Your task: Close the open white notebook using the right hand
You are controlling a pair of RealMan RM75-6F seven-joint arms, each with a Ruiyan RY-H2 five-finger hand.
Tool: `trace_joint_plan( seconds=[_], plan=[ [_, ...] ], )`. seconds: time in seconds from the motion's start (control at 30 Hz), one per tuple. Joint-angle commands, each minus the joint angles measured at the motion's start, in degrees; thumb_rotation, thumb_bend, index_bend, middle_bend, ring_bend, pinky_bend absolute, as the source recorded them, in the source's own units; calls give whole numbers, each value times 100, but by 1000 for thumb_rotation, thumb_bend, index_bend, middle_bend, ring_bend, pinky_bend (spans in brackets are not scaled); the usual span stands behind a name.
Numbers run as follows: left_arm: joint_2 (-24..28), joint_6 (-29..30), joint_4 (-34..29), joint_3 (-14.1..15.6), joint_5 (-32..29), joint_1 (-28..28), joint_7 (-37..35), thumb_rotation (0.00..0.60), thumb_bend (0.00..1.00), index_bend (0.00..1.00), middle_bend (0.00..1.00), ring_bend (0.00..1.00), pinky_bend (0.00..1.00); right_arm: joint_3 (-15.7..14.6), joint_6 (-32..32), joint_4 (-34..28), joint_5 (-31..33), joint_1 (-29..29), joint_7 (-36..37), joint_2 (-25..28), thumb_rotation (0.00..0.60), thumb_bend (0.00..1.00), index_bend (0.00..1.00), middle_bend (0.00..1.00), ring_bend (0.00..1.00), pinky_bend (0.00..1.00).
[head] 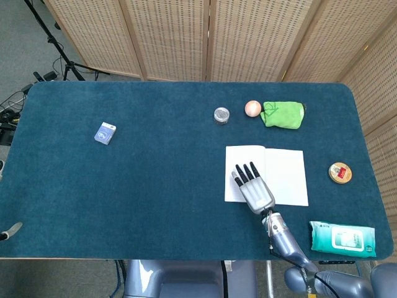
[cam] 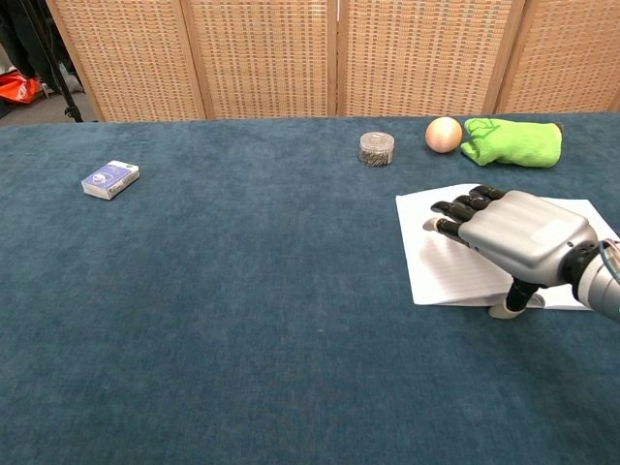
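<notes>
Woven rattan screens are standing behind a dark teal felt-covered table. The open white paper notebook is lying flat toward the near right, its long axis running left to right and its spine pointing far to near. The right hand is resting palm-down on its left page, fingers extended, grasping nothing; no writing is legible anywhere.

The right hand has a smooth silver-grey metallic shell over its back, with a small pale label on it, and black fingers with paler tips. Its thumb is dark with a light pad. Behind the hand a rounded, glossy blue-grey forearm of jointed segments runs back, with a thin cable along the wrist.
</notes>
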Motion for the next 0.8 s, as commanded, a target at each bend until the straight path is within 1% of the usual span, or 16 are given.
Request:
trace_joint_plan(
  seconds=[0.03,0.1,0.13,0.23,0.33,0.5,0.57,0.67,0.8],
  plan=[
    [-3,-2,-5,0,-3,0,2,600,0,0,0,0,0,-39,23,62,-19,11,67,-28,600,358,0,0,0,0],
    [-4,3,-6,-2,-7,3,4,600,0,0,0,0,0,-60,30,96,-50,19,152,-42,600,470,0,0,0,0],
    [-7,5,-6,-3,-7,3,6,600,0,0,0,0,0,-73,41,115,-84,22,213,-48,600,509,0,0,0,0],
    [-11,-9,-11,1,-8,0,18,600,0,0,0,0,0,-123,95,193,-218,17,442,-58,600,682,0,0,0,0],
    [-17,-22,-15,4,-8,-6,42,600,0,0,0,0,0,-156,150,263,-316,1,642,-61,600,816,0,0,0,0],
    [-26,-43,-26,8,-10,-14,82,600,0,0,0,0,0,-178,239,400,-468,-32,1075,-57,600,972,0,0,0,4],
    [-33,-39,-30,11,-5,-12,100,600,0,0,0,0,0,-190,275,458,-554,-44,1293,-45,600,999,0,0,0,15],
    [-44,-39,-36,14,-3,-11,132,600,0,0,0,0,0,-197,304,466,-623,-53,1462,2,600,1000,0,0,0,24],
    [-60,-39,-52,16,2,-13,177,600,0,0,0,0,0,-203,343,389,-691,-63,1579,91,600,1000,0,27,0,45]
  ],
)
